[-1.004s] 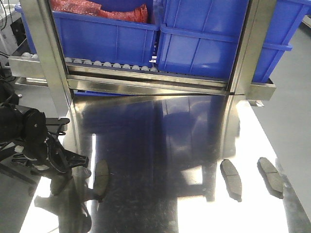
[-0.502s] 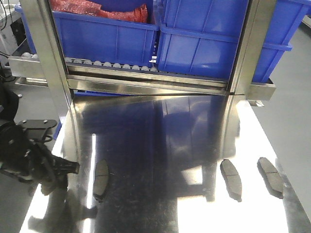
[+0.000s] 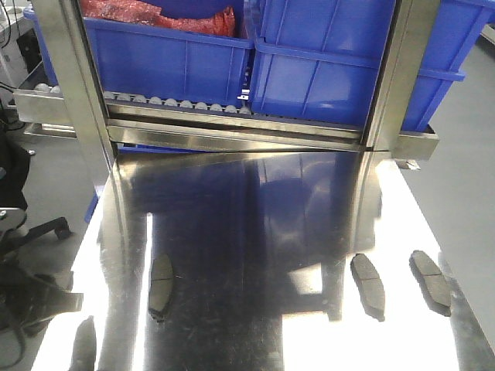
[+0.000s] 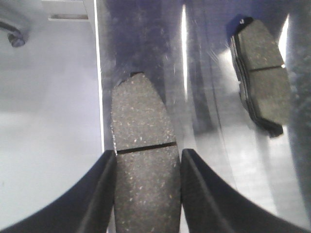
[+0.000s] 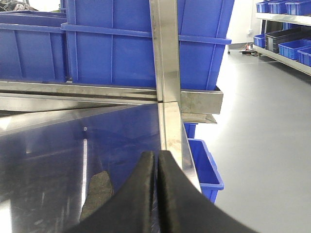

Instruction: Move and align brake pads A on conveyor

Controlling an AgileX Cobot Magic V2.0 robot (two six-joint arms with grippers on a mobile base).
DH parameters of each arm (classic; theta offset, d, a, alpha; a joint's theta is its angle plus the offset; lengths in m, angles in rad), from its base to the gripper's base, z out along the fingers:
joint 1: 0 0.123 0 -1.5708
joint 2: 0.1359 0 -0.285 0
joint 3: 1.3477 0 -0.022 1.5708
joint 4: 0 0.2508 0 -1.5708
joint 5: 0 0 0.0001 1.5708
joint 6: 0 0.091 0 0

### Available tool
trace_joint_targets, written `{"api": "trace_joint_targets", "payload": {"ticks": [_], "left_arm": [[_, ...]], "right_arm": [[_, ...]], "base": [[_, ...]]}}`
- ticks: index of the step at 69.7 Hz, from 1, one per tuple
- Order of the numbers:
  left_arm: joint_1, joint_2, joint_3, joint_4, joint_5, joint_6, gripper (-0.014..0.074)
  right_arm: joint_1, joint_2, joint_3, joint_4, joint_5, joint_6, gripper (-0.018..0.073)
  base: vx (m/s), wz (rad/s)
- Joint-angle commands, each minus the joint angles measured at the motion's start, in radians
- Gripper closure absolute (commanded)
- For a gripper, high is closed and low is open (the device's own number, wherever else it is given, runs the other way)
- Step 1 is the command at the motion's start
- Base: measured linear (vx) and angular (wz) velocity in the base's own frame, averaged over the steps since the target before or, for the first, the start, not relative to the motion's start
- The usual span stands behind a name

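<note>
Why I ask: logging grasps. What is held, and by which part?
The left gripper clamps a brake pad by its long edges, below the groove; the right gripper, jaws closed, holds nothing.

brake pads A: 4, with 1 between the left gripper fingertips, 1 near it ahead-right, 2 well apart to its right | blue bins: several plainly seen | steel uprights: 2
</note>
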Motion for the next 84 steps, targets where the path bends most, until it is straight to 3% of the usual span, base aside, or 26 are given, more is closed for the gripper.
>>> {"api": "trace_joint_targets", "payload": {"ticks": [1, 40, 84], "left_arm": [[-0.005, -0.105, 0.021, 0.001, -0.085, -0.007, 0.0534], [-0.005, -0.583, 0.179, 0.022, -0.103, -0.002, 0.0531], [-0.005, -0.625, 0.179, 0.026, -0.095, -0.002, 0.0531]], "right_arm": [[-0.005, -0.011, 0.006, -0.007, -0.076, 0.0, 0.056], [-0.005, -0.011, 0.006, -0.007, -0.076, 0.0, 0.056], [-0.005, -0.011, 0.006, -0.007, -0.076, 0.0, 0.056]], "base": [[0.0, 0.0], [0.0, 0.0], [0.0, 0.0]]}}
